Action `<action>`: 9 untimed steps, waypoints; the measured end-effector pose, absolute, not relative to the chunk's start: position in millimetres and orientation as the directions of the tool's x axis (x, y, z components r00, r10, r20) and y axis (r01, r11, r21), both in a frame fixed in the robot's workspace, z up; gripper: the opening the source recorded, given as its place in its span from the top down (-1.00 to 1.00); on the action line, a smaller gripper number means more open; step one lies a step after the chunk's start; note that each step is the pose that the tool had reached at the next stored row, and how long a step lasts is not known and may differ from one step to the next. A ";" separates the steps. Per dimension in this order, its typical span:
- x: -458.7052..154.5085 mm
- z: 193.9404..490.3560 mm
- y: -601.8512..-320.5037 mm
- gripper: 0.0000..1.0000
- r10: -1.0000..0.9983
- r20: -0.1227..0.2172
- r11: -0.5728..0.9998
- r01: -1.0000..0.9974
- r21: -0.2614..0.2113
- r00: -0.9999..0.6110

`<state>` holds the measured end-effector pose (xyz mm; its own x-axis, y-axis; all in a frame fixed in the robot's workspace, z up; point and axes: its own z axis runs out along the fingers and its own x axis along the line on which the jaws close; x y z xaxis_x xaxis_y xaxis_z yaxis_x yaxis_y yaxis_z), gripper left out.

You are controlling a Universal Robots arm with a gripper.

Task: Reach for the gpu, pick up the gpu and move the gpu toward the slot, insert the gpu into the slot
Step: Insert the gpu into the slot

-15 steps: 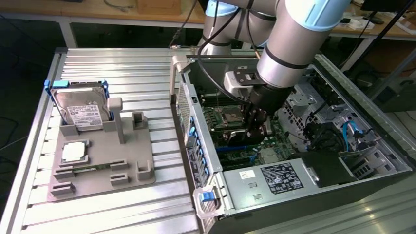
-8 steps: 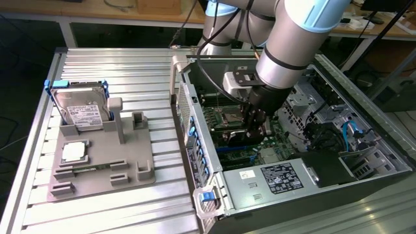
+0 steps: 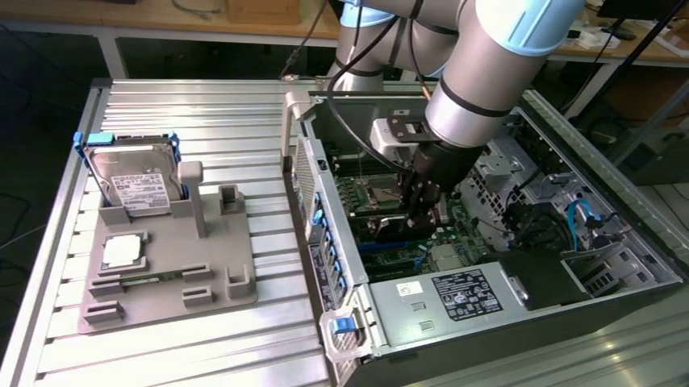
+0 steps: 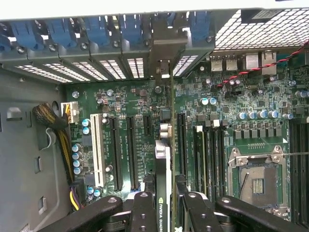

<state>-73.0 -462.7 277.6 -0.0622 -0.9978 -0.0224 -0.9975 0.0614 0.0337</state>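
Note:
My gripper (image 3: 415,211) reaches down into the open computer case (image 3: 323,185) and is shut on the gpu (image 3: 390,222). In the wrist view the gpu (image 4: 167,145) is seen edge-on, a thin green board standing upright over the motherboard (image 4: 140,101). The gripper (image 4: 166,200) has a black finger (image 4: 142,212) pressed against each side of it. The gpu's silver end bracket (image 4: 166,53) sits against the rear openings of the case. A blue strip, the slot (image 3: 379,242), shows just below the card in the exterior view. In the wrist view the card hides the slot, and I cannot tell whether the card is seated.
Black expansion connectors (image 4: 116,150), a white connector (image 4: 96,150), memory strips (image 4: 207,154) and the processor socket (image 4: 258,181) flank the card. Outside the case, a grey fixture plate (image 3: 173,282) holds a hard drive (image 3: 135,181) and a processor chip (image 3: 124,250). The power supply (image 3: 463,294) sits at the case's near end.

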 end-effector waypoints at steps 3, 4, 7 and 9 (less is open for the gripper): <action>-73.0 276.6 -462.7 0.47 -0.998 -0.023 0.061 -0.998 0.034 -0.062; -73.0 276.3 -462.7 0.47 -0.998 -0.022 0.061 -0.998 0.034 -0.062; -73.0 274.8 -462.7 0.47 -0.998 -0.022 0.061 -0.998 0.034 -0.062; -72.9 273.2 -462.8 0.47 -0.998 -0.022 0.061 -0.998 0.034 -0.062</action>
<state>-72.9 -462.8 273.2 -0.0621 -0.9978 -0.0222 -0.9975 0.0614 0.0336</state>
